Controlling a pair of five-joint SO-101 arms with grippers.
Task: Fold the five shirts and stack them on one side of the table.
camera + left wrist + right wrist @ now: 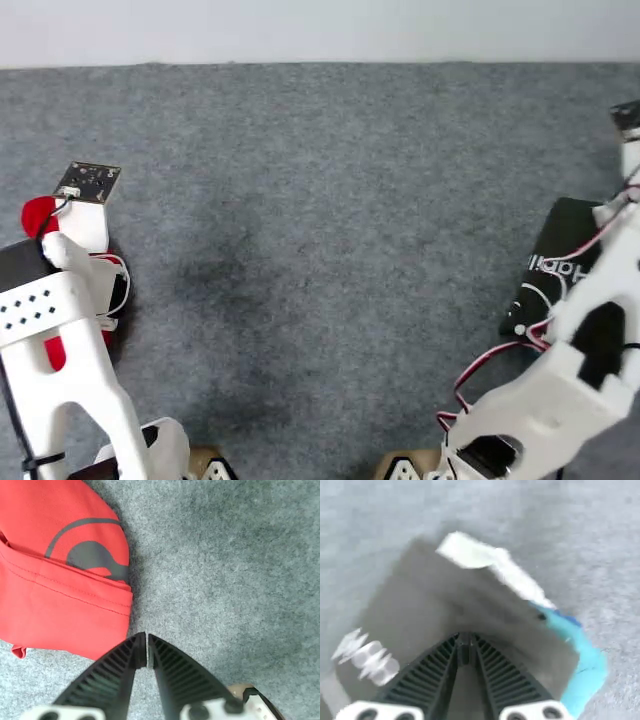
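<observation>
Plainly, we are dealing with soft, light cloth that will sag and slide open if lifted by one point. The red shirt (60,570) lies folded at the left edge of the table (330,250), a hem seam and a dark print facing up. We would take it at a folded edge or corner, pinching through all the layers, and we judge a low drag safer than a high lift.

The left gripper (147,652) hangs over bare table just beside the red shirt's near corner, its jaws closed tip to tip with nothing between them.

At the right side we see a pile: a dark shirt (445,600) on top, with a white shirt (485,562) and a blue shirt (580,665) peeking out beneath it. The right gripper (465,647) sits over the dark shirt, jaws closed, and we see its cloth caught in them.

The table wears a grey, felt-like cover, which we expect to grip fabric a little. A pale wall (320,30) runs along its far edge.
</observation>
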